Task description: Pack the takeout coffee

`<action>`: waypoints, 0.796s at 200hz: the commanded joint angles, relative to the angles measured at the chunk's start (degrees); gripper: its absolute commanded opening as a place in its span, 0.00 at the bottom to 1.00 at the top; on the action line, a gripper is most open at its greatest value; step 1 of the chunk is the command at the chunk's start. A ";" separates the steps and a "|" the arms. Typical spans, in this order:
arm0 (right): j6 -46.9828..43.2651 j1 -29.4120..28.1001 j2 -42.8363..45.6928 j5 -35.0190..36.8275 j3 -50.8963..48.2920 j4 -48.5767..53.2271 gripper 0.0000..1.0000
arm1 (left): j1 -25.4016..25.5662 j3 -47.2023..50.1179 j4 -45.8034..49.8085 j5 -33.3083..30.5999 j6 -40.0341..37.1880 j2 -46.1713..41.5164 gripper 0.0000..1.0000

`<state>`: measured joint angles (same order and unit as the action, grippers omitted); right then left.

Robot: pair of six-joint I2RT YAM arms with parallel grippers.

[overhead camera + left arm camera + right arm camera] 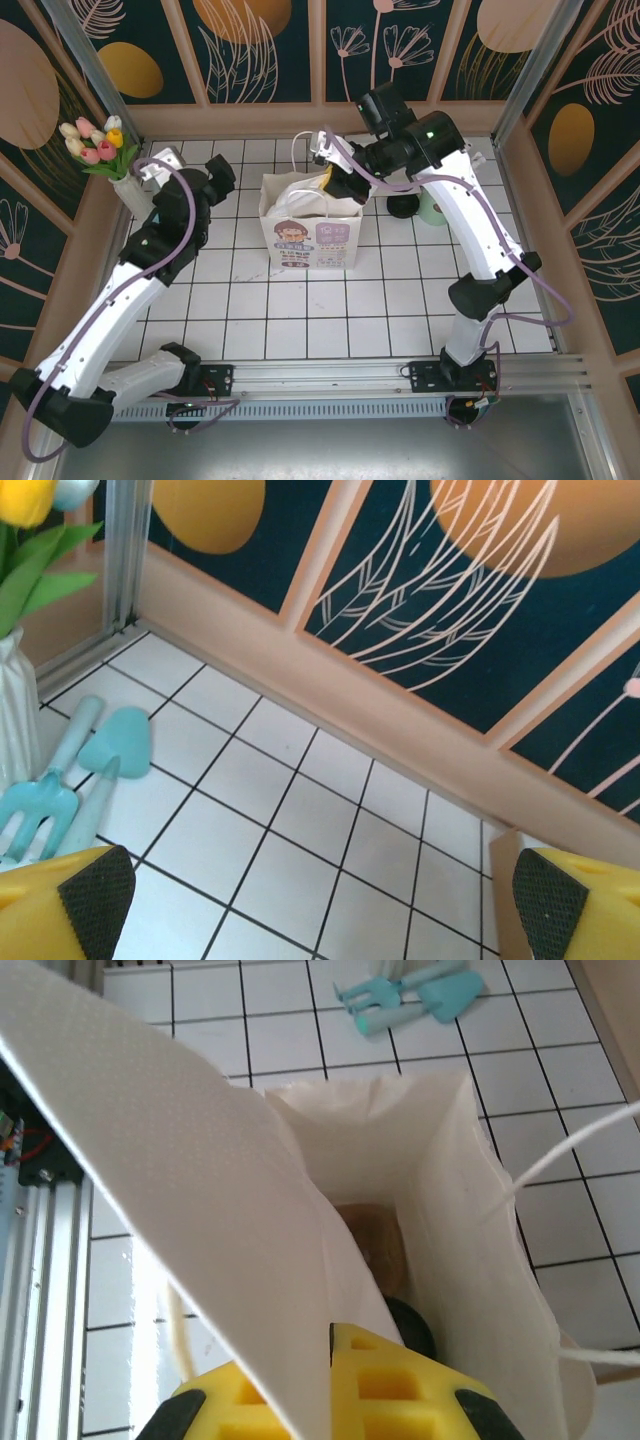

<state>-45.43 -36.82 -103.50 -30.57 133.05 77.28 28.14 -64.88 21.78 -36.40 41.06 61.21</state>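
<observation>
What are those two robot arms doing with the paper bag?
The right gripper is pinching a thin white sheet over the white paper bag, which stands open on the table. A dark round thing sits deep inside, maybe the coffee's lid. The left gripper is wide open and empty, off near the flower vase, touching nothing.

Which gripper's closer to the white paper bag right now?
Right. The right gripper is at the paper bag, over its opening and shut on a thin white sheet. The left gripper hangs open off the bag's left side, apart from it.
</observation>
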 commanded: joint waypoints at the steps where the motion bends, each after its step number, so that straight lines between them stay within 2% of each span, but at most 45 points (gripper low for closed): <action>1: 6.64 -1.26 -2.58 -0.99 2.95 -0.85 0.00 | -0.02 -1.03 0.43 -2.50 2.10 1.55 0.98; 22: 15.48 -2.87 -4.92 8.16 2.03 -2.27 0.00 | -0.01 0.27 0.03 -2.27 2.01 2.07 0.99; 49: 23.08 -3.49 -5.44 12.50 3.47 -1.59 0.00 | -0.02 3.71 -4.48 -0.29 1.17 2.43 0.99; 78: 30.25 -3.35 -6.43 10.95 -0.04 -2.79 0.00 | -0.02 2.35 -3.70 1.29 0.83 6.54 0.99; 93: 30.38 -3.13 -7.13 8.73 -3.11 -3.09 0.00 | -0.02 1.44 -2.73 2.15 0.60 8.15 0.99; 132: 28.56 -1.77 -11.30 6.54 -0.80 -2.04 0.00 | -0.02 2.60 -4.43 4.84 0.38 8.47 0.98; 159: 30.38 -1.82 -13.38 4.45 -1.62 -2.91 0.00 | -0.06 4.38 -5.85 7.70 1.98 8.22 0.98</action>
<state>-17.72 -38.92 -115.22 -23.11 131.00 74.39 28.14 -61.84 18.57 -31.70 41.89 70.24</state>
